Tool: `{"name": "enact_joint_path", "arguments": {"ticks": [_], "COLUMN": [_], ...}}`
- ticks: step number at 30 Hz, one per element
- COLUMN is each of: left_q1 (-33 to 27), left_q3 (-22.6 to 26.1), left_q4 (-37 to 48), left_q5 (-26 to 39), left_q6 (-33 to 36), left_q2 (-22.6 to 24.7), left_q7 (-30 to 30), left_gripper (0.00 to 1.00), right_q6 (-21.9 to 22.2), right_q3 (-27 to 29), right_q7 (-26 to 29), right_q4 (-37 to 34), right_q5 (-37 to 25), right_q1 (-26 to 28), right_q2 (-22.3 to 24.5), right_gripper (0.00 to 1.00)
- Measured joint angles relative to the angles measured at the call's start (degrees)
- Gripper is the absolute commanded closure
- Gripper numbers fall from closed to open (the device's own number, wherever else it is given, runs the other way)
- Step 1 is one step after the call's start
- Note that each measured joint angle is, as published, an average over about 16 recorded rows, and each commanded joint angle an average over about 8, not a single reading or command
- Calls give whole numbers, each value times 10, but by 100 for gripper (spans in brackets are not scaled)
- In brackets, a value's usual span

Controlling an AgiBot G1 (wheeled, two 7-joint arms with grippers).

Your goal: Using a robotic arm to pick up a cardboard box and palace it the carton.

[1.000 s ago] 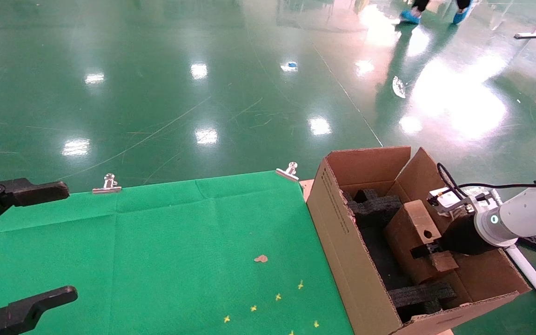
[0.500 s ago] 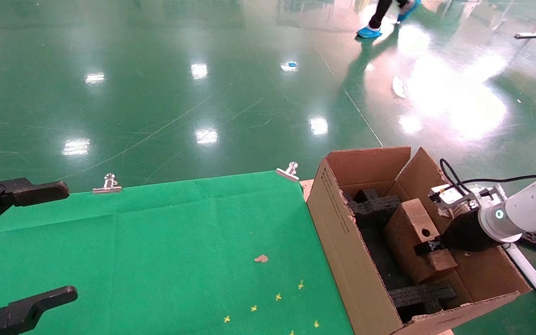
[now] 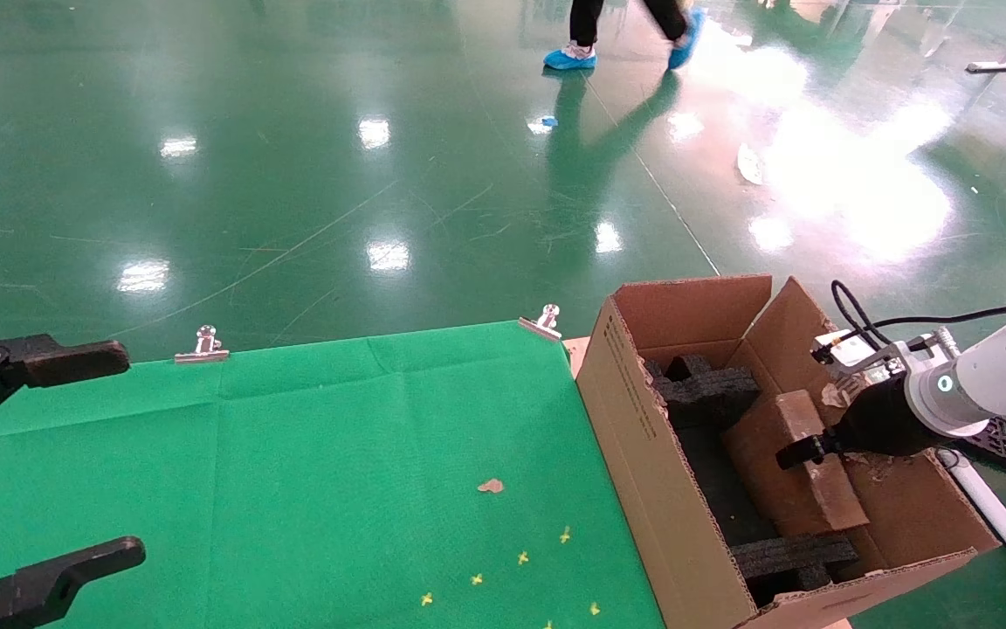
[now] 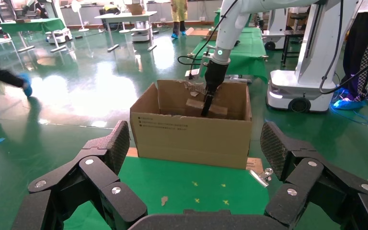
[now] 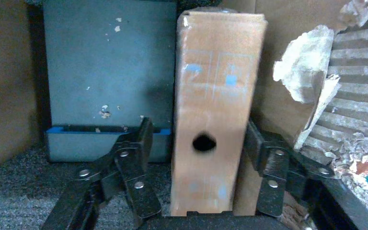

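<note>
The small cardboard box (image 3: 795, 476) with a round hole lies tilted inside the big carton (image 3: 643, 437), between black foam inserts (image 3: 704, 389). My right gripper (image 3: 798, 454), on its white arm, hangs just over the box's upper face. In the right wrist view the box (image 5: 215, 120) stands between the fingers (image 5: 134, 158) of the right gripper (image 5: 196, 139), with a gap on one side; the gripper is open. My left gripper (image 3: 110, 454) is open and empty over the green cloth's left end. The left wrist view shows the carton (image 4: 191, 139) between the fingers of the left gripper (image 4: 196, 141).
The green cloth (image 3: 293, 454) covers the table, held by metal clips (image 3: 200, 349) (image 3: 540, 323). The carton stands off its right edge. A black grid tray (image 3: 1005, 441) lies on the floor beyond. A person's feet (image 3: 568, 57) cross the floor far behind.
The right gripper has let go of the cardboard box. The box still lies tilted in the carton. A person has walked leftward across the far floor.
</note>
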Motion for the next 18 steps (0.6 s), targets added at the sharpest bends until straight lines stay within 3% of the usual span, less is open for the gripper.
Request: {"name": "enact_joint_path", "arguments": {"ticks": [8,18], "left_q1": [0,0], "left_q3": [0,1], "left_q4": [0,0], "left_q5": [0,0], "left_q6": [0,0], "left_q2": [0,0], "left_q7": [0,0], "left_gripper": [0,0], "right_q6": [-10,-19], "right_q3": [7,30], "right_q7": [-18,-63], "right_q4": [8,58], "right_q5": [2,4], "right_q1": [36,149], "right_q2": [6,38], "right_gripper": [0,0]}}
